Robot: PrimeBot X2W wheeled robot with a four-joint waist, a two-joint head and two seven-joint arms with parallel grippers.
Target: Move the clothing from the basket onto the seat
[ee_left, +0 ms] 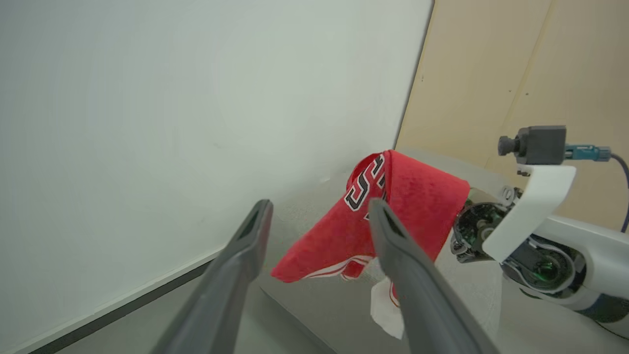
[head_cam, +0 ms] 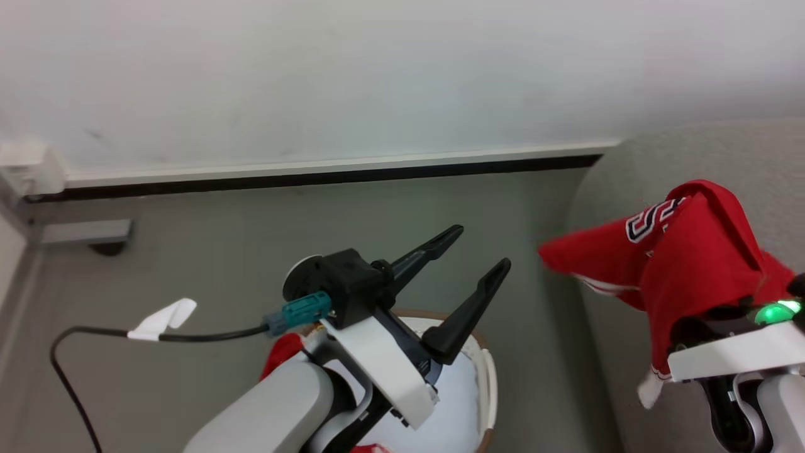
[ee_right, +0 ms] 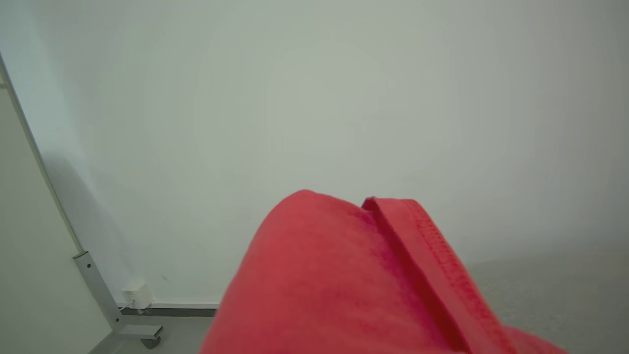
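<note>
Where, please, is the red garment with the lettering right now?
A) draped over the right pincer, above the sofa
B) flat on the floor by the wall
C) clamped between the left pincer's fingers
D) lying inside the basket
A: the red garment hangs draped over the right pincer above the grey sofa, while the left pincer stands open and empty over the basket.

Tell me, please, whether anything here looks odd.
The red garment is draped like a hood over the end of the right arm, covering the bottom of the right wrist view.
</note>
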